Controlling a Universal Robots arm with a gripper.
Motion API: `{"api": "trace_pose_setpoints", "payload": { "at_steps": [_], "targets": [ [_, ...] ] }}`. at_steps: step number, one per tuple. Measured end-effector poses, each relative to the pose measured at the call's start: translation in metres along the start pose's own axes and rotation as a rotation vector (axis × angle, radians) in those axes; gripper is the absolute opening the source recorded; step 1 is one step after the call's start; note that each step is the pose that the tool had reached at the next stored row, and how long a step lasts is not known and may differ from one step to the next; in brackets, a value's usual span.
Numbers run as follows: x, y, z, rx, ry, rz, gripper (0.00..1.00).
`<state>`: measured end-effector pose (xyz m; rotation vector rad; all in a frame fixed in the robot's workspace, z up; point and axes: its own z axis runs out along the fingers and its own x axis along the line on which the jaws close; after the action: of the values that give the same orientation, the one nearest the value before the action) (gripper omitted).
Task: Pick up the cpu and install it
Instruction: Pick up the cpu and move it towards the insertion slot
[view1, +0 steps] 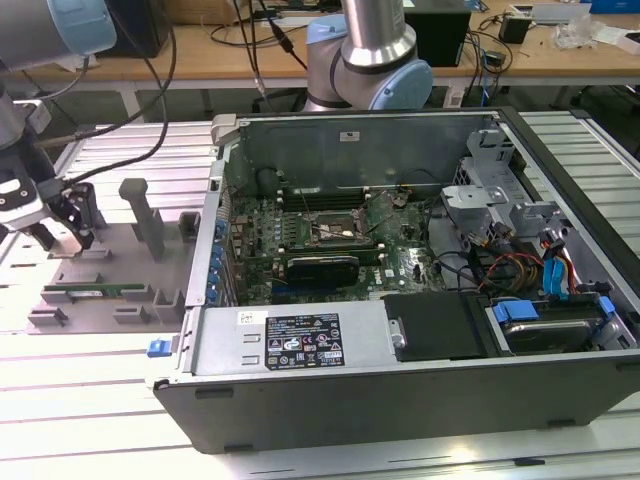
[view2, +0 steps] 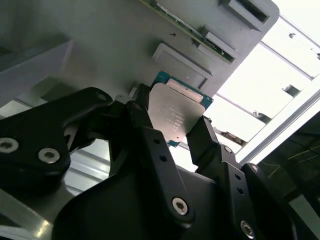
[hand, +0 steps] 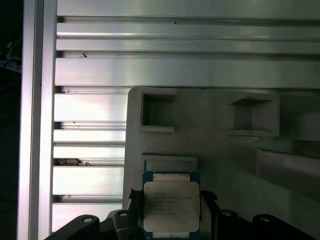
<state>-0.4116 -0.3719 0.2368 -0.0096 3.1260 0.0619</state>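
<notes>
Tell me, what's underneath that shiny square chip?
The cpu, clamped in the gripper, sits over a grey plastic tray on the ribbed metal table. The tray patch directly beneath it and the chip's underside are covered, so contact cannot be told.

We lose two edges of the cpu (view2: 175, 112) behind the fingers (view2: 202, 140) that clamp it.

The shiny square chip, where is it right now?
The small square silver-grey cpu is pinched in the black tool, over the grey plastic tray, at the exterior view's left beside the open metal computer case.
</notes>
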Motion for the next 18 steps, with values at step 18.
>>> {"api": "trace_pose_setpoints", "payload": {
  "at_steps": [18],
  "targets": [
    [-0.0007, 0.0036, -0.0453, 0.0000, 0.0001, 0.000, 0.55]
  ]
}}
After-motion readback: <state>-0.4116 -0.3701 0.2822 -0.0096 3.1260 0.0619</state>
